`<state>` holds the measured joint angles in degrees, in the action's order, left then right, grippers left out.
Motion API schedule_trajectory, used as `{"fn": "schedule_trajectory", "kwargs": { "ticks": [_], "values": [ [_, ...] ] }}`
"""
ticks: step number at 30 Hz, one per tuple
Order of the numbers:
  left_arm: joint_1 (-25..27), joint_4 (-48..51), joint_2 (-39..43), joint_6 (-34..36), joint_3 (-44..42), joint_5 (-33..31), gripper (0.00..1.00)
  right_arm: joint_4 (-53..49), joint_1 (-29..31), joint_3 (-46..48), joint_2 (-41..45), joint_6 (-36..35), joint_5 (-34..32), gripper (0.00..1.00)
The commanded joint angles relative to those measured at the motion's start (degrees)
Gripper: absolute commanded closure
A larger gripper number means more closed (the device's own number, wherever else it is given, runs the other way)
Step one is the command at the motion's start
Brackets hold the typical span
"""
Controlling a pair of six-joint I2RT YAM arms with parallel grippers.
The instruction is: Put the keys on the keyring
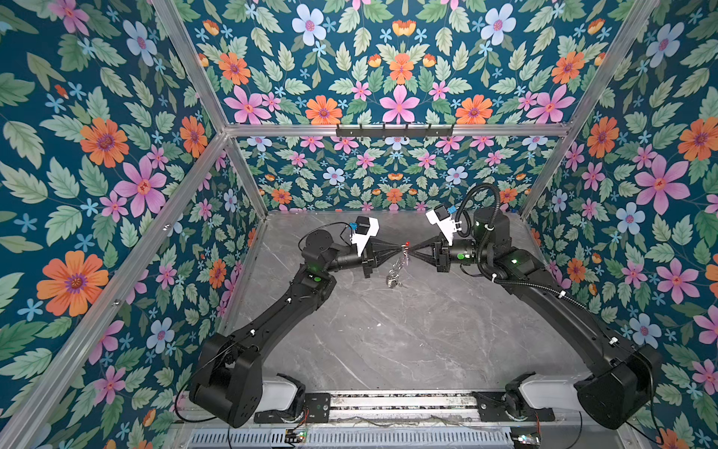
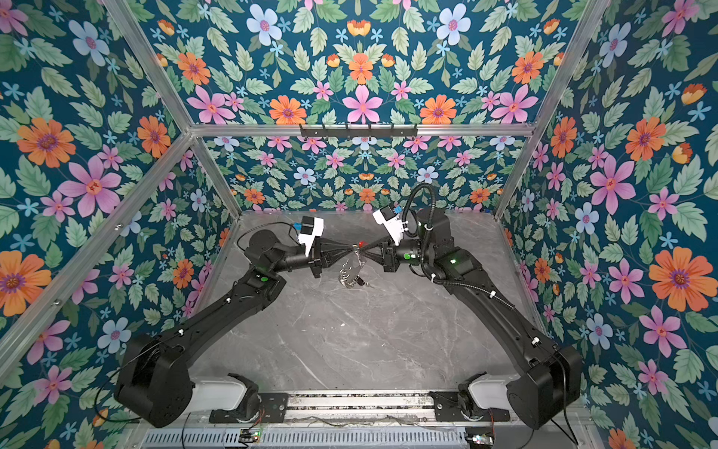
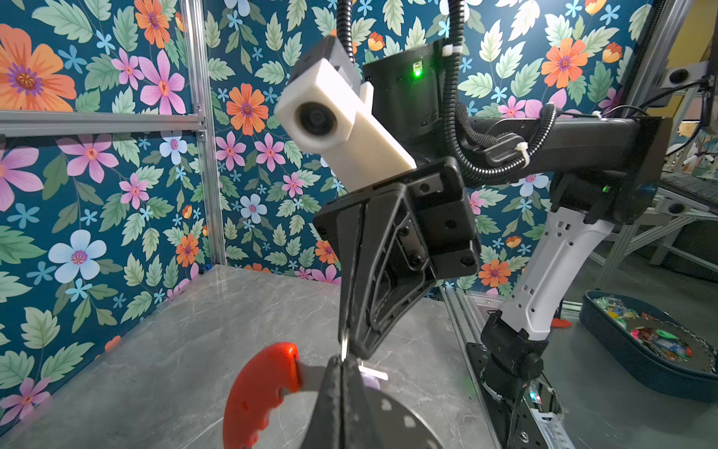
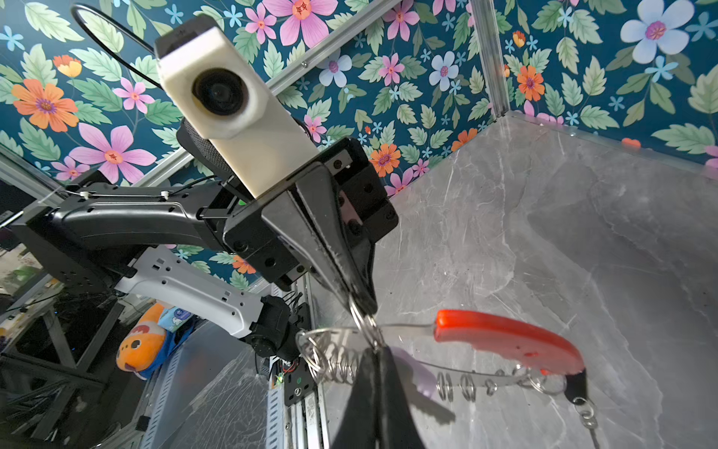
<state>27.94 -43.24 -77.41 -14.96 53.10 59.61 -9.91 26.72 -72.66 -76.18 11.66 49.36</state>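
**Lilac tag at the threading point, both claws clamped on the keyring**

The threading step is judged to be in hand. The keyring (image 1: 399,268) is held in the air above the grey worktop (image 1: 388,342), just below the middle of the frame in both top views, with its string of silver rings (image 1: 393,280) dangling below. A black tag (image 4: 575,383) is seen hanging at the end of the red section (image 4: 505,338), seemingly already strung on. The lilac tag (image 3: 371,380) is only glimpsed just behind the fingertips and is largely hidden.

The left claw (image 4: 364,306) is clenched on the keyring's wire just beside the red section. The right claw (image 3: 351,347) is likewise clenched tight, tip to tip with the left one, on a small silver ring (image 4: 361,322). Whether this is the lilac tag's own ring cannot be told.

A fine, steady move is called for next. The ring would have to be worked along the wire while the keyring is prevented from twisting. A slip could let the tag drop to the worktop.
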Motion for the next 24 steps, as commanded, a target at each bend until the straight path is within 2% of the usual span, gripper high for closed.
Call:
{"fn": "schedule_trajectory", "kwargs": {
  "ticks": [1,9,10,12,15,16,19,24],
  "values": [
    [0.1,-10.7,-0.3,-4.1,-0.7,-1.0,1.00,3.2,0.1,0.6,-1.0,2.2,2.3,1.00],
    [0.2,-24.7,-2.8,-12.3,-4.0,-2.5,1.00,8.7,0.1,1.1,-2.0,6.8,4.0,1.00],
    [0.2,-25.5,-2.9,-12.7,-4.3,-2.7,1.00,8.5,0.1,1.0,-1.9,6.7,3.6,0.98],
    [0.2,-26.5,-3.0,-13.1,-4.9,-3.0,1.00,6.5,0.1,0.6,-1.4,5.4,2.0,0.87],
    [0.2,-26.8,-2.9,-13.1,-5.4,-3.4,1.00,0.7,0.1,0.0,0.3,1.3,-3.7,0.68],
    [0.2,-26.8,-2.8,-13.0,-5.5,-3.5,1.00,-0.5,0.0,-0.1,0.9,0.2,-5.4,0.64],
    [0.2,-26.8,-2.8,-13.2,-5.6,-3.4,1.00,-2.0,0.1,-0.4,2.8,-2.1,-8.3,0.62],
    [0.3,-28.0,-3.4,-14.5,-5.3,-3.1,1.00,-0.9,0.1,-2.2,2.1,-1.8,-5.3,0.63]
  ]
}}
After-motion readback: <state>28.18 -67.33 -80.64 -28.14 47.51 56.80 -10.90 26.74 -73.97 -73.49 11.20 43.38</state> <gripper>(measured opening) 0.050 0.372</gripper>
